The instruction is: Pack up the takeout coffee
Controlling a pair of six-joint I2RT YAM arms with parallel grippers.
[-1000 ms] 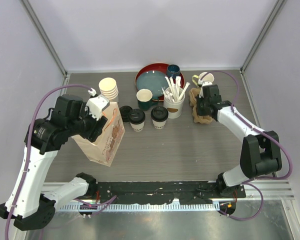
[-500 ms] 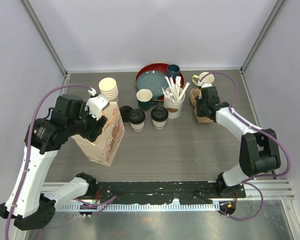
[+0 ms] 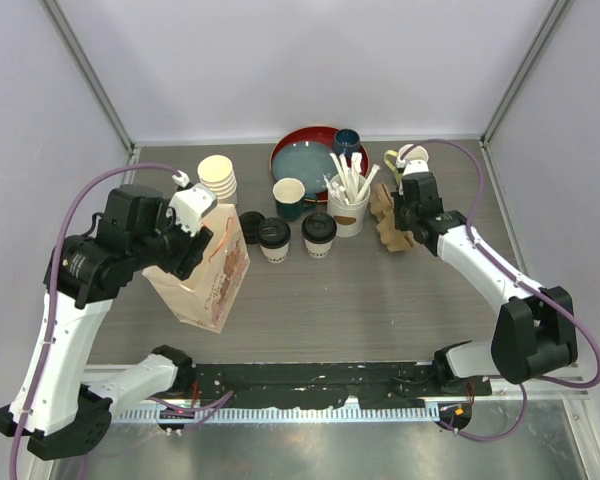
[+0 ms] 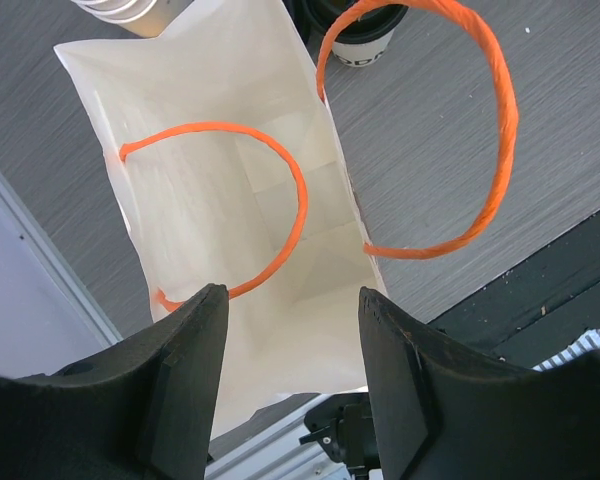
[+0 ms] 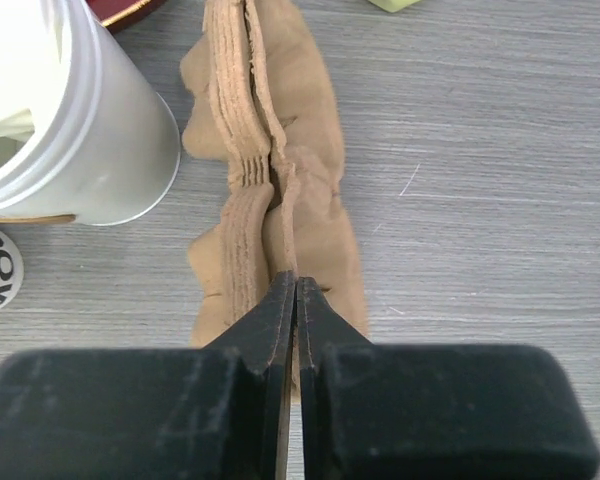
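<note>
We are holding the left gripper wide astride the near end of the open paper bag. Just right of the bag, the first takeout cup and the second takeout cup are standing lidded. Farther right of the bag, the right gripper is pinching a brown pulp carrier.
</note>
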